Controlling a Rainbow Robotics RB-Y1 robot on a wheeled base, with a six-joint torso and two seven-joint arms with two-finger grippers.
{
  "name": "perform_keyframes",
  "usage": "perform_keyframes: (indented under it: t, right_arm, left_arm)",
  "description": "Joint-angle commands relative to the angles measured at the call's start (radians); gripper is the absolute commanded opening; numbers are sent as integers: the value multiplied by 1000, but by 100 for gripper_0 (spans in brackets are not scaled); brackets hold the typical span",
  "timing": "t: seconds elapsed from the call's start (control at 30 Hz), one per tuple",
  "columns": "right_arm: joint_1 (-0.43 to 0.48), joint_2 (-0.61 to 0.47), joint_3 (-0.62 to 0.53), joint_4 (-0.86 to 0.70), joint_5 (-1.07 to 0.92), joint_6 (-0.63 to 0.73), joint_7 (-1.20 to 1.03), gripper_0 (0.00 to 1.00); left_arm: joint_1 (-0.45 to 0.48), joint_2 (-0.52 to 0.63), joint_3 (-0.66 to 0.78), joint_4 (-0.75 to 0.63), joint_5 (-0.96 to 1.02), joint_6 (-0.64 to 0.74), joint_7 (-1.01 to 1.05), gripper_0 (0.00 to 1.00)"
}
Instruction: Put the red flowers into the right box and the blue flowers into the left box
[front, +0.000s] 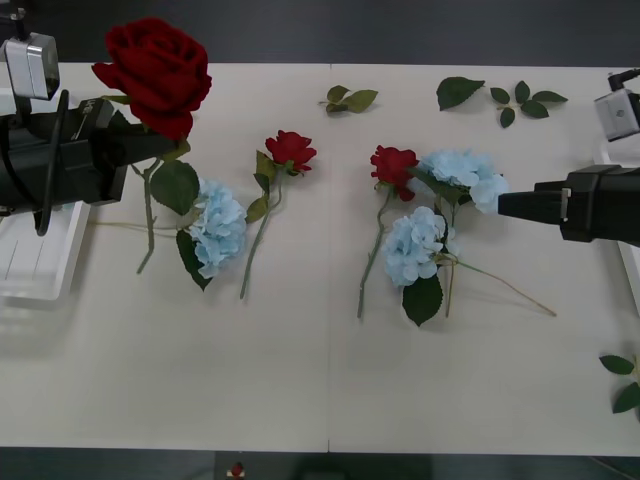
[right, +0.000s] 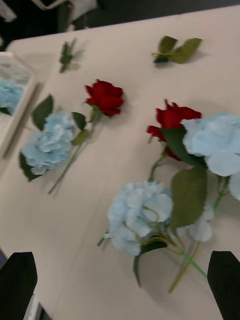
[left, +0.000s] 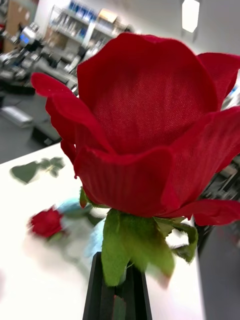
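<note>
We see the left gripper (left: 117, 287) raised over the pale cream tabletop (front: 300, 380), its black fingers closed on the stem just under a large deep-red fabric rose (front: 155, 72). Beside this gripper sits the white rimmed plastic box (front: 35, 270). Past the rose lies a shelved, cluttered workroom (left: 60, 35). The right gripper (right: 120, 280) hovers with black fingers spread wide, gripping nothing, directly before two fluffy pale-blue hydrangea heads (right: 142, 215) and a smaller red rose (right: 172, 120); loose green leaf sprigs (front: 505, 97) lie beyond.

Even overhead light, soft shadows, wrist views blurred at edges
</note>
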Motion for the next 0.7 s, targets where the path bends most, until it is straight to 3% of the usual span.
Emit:
perform_keyframes:
  t: [0.03, 0.37, 0.7]
  right_arm:
    - [35, -18, -65, -21, -146, 34, 220, 100]
    - [83, -1, -84, -15, -429, 118, 703, 100]
    - [80, 39, 12, -15, -465, 149, 930, 100]
  left_arm:
    - [-2, 16, -60, -23, 99, -50, -94, 0]
    - [8, -113, -177, -104, 154, -222, -94, 0]
    - [12, -253, -272, -181, 167, -359, -94, 0]
